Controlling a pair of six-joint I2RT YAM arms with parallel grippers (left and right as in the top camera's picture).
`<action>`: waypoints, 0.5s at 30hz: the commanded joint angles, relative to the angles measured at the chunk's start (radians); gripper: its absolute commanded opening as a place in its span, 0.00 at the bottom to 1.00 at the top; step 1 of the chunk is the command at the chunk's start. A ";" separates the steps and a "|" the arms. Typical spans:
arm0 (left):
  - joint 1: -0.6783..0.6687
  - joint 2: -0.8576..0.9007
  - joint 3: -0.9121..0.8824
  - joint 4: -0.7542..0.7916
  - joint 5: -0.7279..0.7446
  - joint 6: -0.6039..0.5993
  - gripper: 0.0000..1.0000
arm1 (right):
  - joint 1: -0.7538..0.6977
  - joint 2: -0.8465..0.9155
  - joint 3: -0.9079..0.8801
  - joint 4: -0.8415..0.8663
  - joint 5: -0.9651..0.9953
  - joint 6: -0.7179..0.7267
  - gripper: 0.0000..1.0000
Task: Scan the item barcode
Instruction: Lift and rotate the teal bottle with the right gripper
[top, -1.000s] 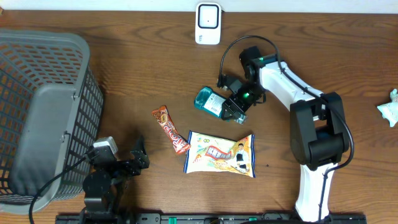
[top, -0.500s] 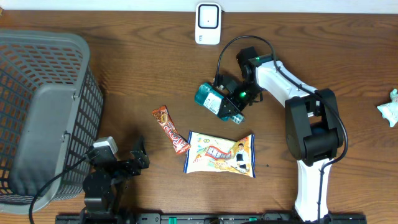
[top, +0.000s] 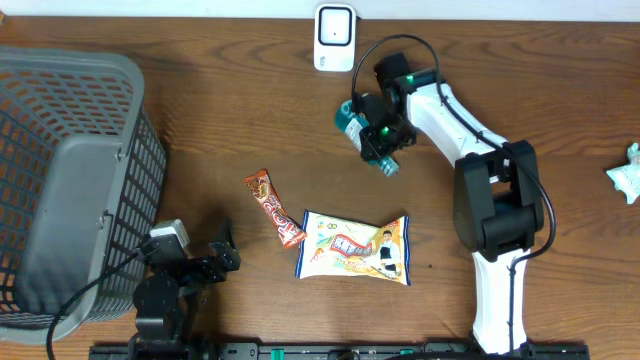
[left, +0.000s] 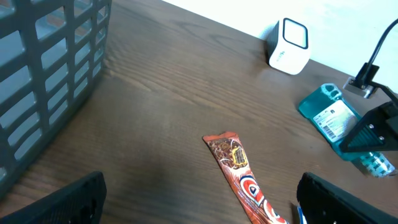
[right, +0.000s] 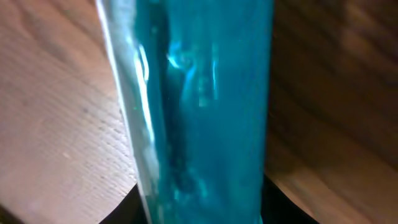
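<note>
The overhead view looks straight down on the whole table (top: 220, 120), basket (top: 60, 150) to white scanner (top: 334, 38). The left wrist view sits low, facing the far edge, and shares with it the scanner, snack bar (top: 275, 208) and teal bottle (top: 347, 118). The right wrist view is so close to the bottle that it fills the middle of the frame.

Right wrist cam has the teal bottle (right: 199, 106) down the middle, blurry, both ends cut off, with table on both sides. From the left wrist its label (left: 334, 119) is way too small to read.
</note>
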 joint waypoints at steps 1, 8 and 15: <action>0.003 -0.002 -0.006 0.001 0.010 -0.010 0.98 | 0.035 0.031 -0.009 0.013 0.116 0.057 0.20; 0.003 -0.002 -0.006 0.001 0.010 -0.010 0.98 | 0.082 0.031 -0.076 0.047 0.179 0.103 0.40; 0.003 -0.002 -0.006 0.001 0.010 -0.010 0.98 | 0.113 0.031 -0.122 0.061 0.213 0.109 0.46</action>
